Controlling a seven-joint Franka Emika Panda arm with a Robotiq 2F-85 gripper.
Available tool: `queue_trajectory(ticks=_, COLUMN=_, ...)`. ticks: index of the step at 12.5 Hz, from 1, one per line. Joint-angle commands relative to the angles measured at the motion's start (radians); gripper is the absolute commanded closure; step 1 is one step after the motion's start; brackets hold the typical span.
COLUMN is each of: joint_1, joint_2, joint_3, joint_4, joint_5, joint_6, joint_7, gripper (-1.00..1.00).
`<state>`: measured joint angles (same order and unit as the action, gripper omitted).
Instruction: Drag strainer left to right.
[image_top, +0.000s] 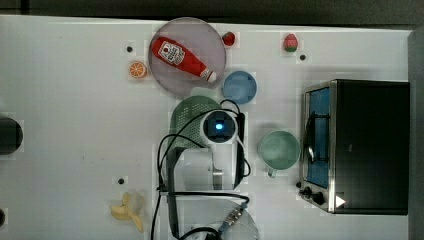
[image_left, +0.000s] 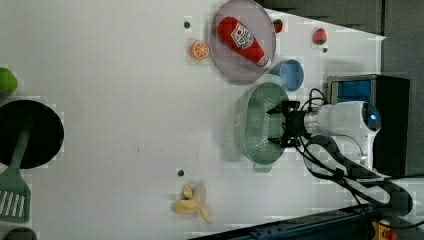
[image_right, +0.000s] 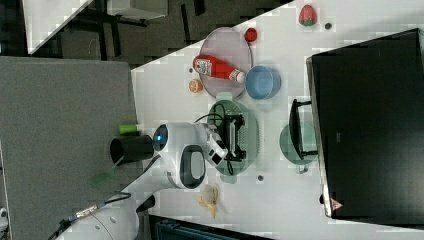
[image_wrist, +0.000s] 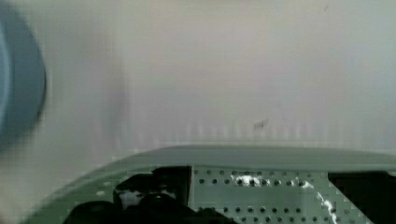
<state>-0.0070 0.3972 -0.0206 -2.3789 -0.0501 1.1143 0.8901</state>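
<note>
End effector (image_left: 278, 126) spread wide — apparently inside strainer (image_left: 252, 125) bowl, gripping nothing.

White table (image_top: 75, 125) bears strainer (image_left: 257, 125), plate (image_top: 172, 80), bowl (image_top: 239, 87), mug (image_top: 279, 150), oven (image_top: 370, 145).

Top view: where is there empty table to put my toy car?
Big bare patch on the top view's left, between the orange slice and the banana. Crowded around the strainer: plate, blue bowl, mug, toaster oven.
</note>
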Motion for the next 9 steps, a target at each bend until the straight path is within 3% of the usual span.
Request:
queue_trajectory(ticks=1, joint_1=0.019, joint_2=-0.025, joint_3=-0.054, joint_4=-0.011, joint_5=0.005, joint_6=0.011, joint_7=-0.122, gripper=-1.0)
queue_trajectory(ticks=9, joint_1=0.019, joint_2=-0.023, joint_3=-0.151, joint_4=-0.011, joint_5=0.001, joint_6=0.019, joint_7=-0.236, gripper=-1.0)
